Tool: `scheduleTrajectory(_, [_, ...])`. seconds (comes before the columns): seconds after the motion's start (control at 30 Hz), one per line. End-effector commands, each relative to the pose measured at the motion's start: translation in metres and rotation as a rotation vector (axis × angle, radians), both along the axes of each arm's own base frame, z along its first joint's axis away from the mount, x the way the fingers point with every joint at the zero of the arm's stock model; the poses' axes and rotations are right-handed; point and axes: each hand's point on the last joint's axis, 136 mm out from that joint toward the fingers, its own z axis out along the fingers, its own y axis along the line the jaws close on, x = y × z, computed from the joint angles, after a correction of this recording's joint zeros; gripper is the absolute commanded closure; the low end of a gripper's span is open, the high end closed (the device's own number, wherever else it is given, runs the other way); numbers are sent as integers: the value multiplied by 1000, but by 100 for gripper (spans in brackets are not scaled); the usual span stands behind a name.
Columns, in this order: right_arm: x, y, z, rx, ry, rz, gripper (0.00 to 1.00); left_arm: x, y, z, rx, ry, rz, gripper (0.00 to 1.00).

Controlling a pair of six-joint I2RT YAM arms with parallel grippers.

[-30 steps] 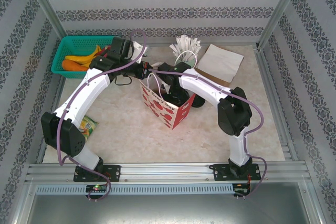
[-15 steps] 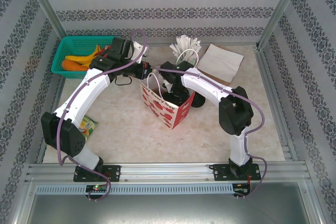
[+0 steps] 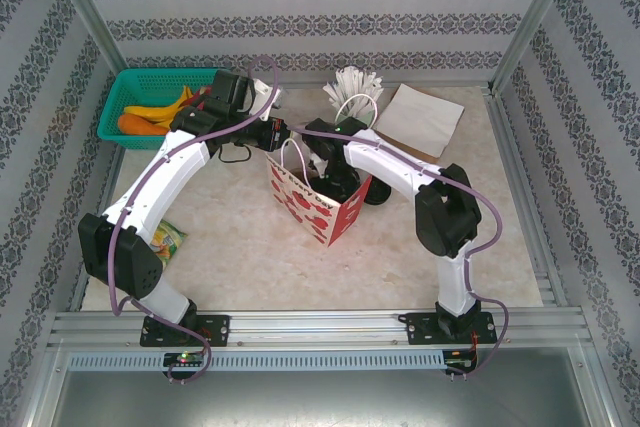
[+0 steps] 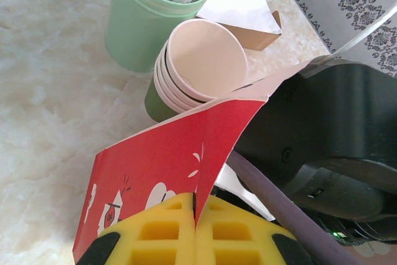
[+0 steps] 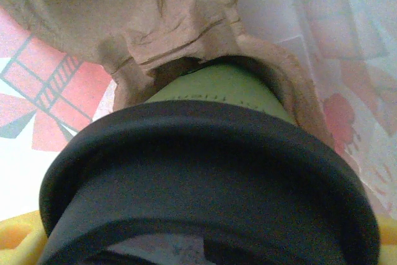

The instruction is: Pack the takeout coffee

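While left jaws pinch bag (image 4: 162,175) edge, right jaws grasp lidded cup (image 5: 211,88) seated in tray (image 5: 186,20).

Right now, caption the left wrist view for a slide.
Left gripper pinches the rim of the red-and-white bag; stacked cups and straw cup stand behind.

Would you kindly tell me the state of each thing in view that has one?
bag: upright, open, rim pinched.
left gripper: shut on bag rim.
tray: inside bag.
cup: seated in tray, lidded.
lid: on cup.
right gripper: apparently gripping cup at lid.
cup stack: nested, empty.
straw cup: upright, full.
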Motion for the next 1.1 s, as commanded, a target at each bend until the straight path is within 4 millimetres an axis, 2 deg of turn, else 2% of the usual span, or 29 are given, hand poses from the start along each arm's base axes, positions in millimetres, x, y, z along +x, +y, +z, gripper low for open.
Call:
scheduleTrajectory(0.0, [5, -28, -94, -198, 56, -30, 46, -5, -10, 13, -38, -34, -57, 100])
scheduleTrajectory(0.23, [2, -28, -106, -209, 76, -36, 46, -6, -9, 14, -39, -37, -58, 100])
scheduleTrajectory(0.63, [13, -11, -61, -120, 10, -38, 46, -5, -9, 13, -37, -36, -56, 100])
scheduleTrajectory(1.07, [14, -7, -49, -109, -11, -34, 41, -5, -9, 12, -35, -33, -55, 100])
